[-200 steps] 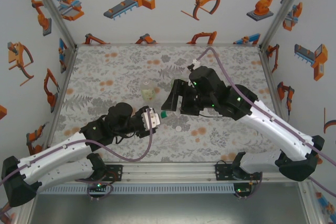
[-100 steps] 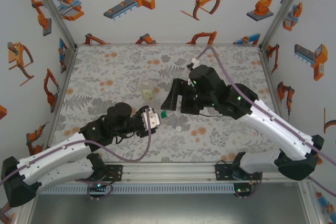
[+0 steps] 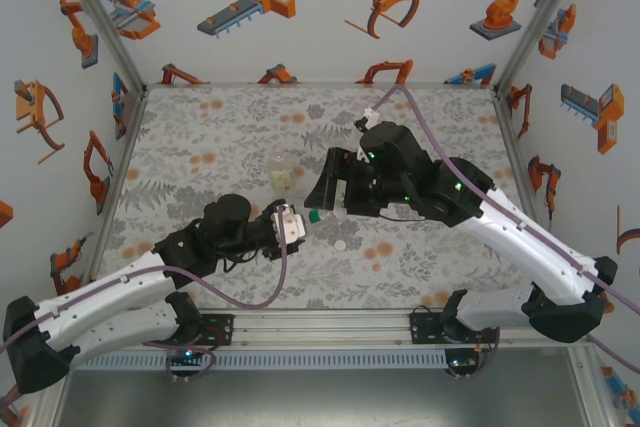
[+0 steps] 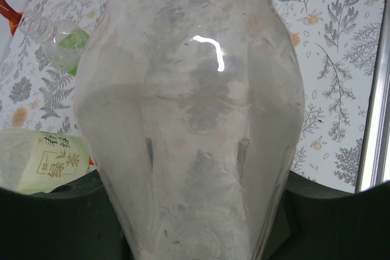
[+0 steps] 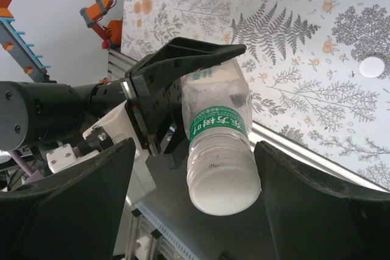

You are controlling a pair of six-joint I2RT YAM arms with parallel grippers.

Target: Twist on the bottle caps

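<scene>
Floral mat (image 3: 200, 147) covers the table, with robot-print walls around it. The left gripper (image 3: 297, 224), centre-left of the top view, is clenched on the held bottle (image 5: 216, 132), a clear one with a green label band. The bottle sticks out toward frame centre. The right gripper (image 3: 322, 195) is released. In the right wrist view its fingers (image 5: 91, 205) stand wide on both sides of the bottle's white cap (image 5: 222, 192), apart from it.

Risks:
- The bottle is slick, thin plastic, so twisting the cap may spin or squash it in the left grip.
- If the right fingers close off-centre, they likely shove the neck sideways, and the cap cross-threads or pops off. Cannot tell how far the cap is seated.
- A low arm sweep could knock the yellowish bottle (image 3: 283, 177) just above centre.

Counts:
- Arms: 2.
- Bottles: 3. One is held, the yellowish one is lower left in the left wrist view, and the third bottle (image 4: 58, 41), open-necked, is upper left there.
- Caps: 2. One is on the held bottle; the loose cap (image 3: 341, 245) lies on the mat just below centre.
</scene>
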